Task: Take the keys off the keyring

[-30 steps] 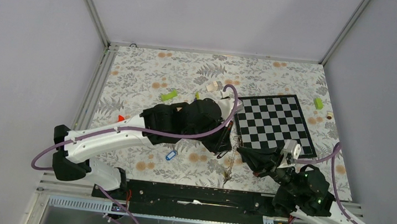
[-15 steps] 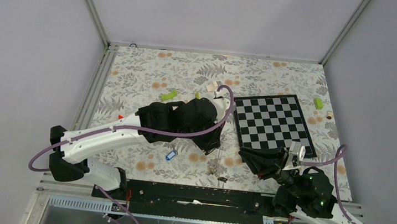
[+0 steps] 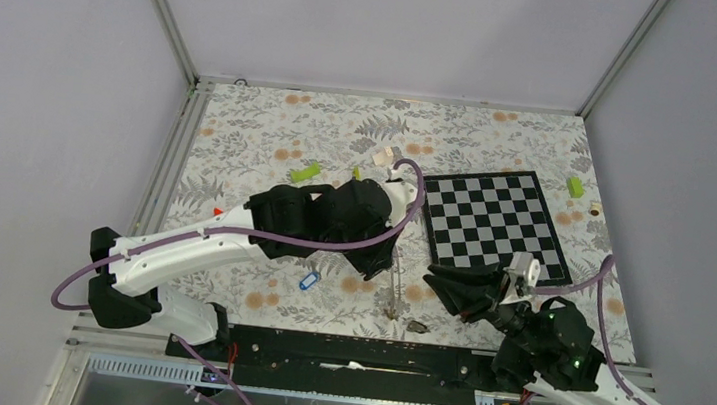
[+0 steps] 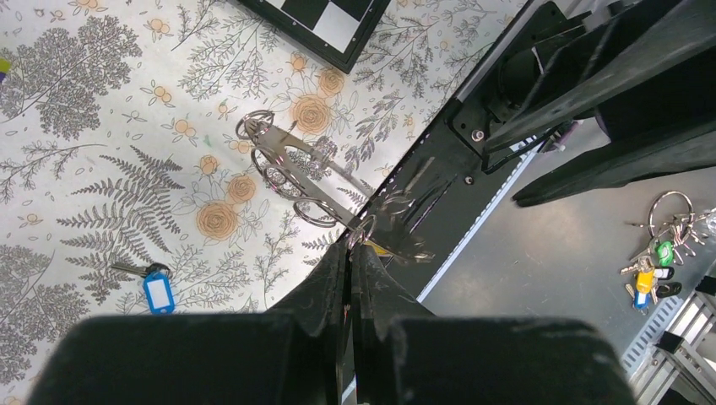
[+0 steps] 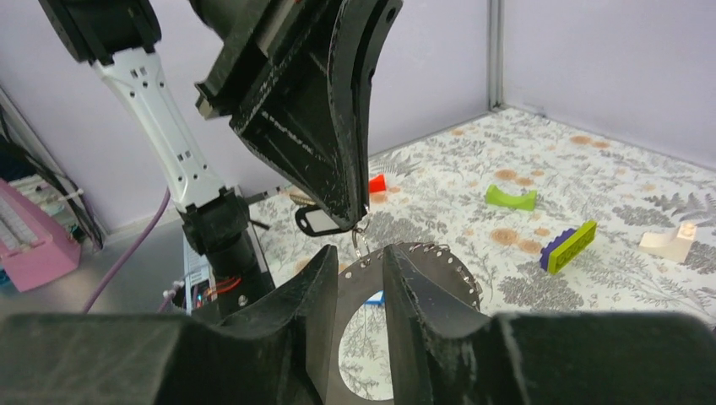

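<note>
The keyring [image 3: 394,289] is a flat silver hoop with holes along its rim. It hangs from my left gripper [image 3: 391,261], which is shut on a small split ring at the hoop's rim [image 4: 365,232]. A black key tag [image 5: 325,221] hangs by that grip. My right gripper [image 5: 369,266] is open, its fingers a little apart, with the hoop [image 5: 422,261] just beyond them; in the top view it [image 3: 439,282] sits right of the hoop. A blue key [image 3: 309,280] lies loose on the cloth. A dark key [image 3: 417,325] swings in the air near the front edge.
A chessboard [image 3: 493,222] lies at the right. Lime-green blocks [image 3: 305,172] [image 3: 574,186] and a white block [image 3: 384,155] lie farther back. A small red piece [image 3: 220,213] sits at the left. The black rail [image 3: 349,352] runs along the near edge.
My right gripper drew back to the right, then came forward to the hoop again. My left gripper shifted slightly left with the hoop. The dark key now hangs farther right.
</note>
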Controlling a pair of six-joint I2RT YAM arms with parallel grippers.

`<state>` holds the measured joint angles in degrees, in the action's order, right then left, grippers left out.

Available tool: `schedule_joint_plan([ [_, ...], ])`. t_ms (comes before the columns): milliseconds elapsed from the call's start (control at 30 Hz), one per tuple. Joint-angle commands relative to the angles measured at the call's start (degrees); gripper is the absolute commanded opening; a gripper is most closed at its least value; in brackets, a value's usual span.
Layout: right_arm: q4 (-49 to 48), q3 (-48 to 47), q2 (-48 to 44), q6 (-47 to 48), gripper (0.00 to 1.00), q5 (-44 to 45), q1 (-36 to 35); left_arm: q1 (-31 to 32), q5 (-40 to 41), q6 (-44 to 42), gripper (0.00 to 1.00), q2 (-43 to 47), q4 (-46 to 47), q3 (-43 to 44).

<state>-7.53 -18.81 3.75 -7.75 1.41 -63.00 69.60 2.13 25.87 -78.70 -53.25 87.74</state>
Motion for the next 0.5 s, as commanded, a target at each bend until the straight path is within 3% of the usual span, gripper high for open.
schedule_joint_plan([
  [0,0.1,-2.4,3.3,1.5,0.36,-4.5,0.1,0.0,-3.0,-3.2,0.0,2.2,3.9,2.4],
  [267,2.5,-3.3,3.1,5.2,0.45,-5.5,0.2,0.1,-6.3,-12.4,0.0,8.7,12.3,-4.7],
  [467,3.3,-3.2,-0.6,7.5,0.51,-3.0,0.1,0.2,-7.9,-25.1,0.0,16.5,20.6,-11.5],
])
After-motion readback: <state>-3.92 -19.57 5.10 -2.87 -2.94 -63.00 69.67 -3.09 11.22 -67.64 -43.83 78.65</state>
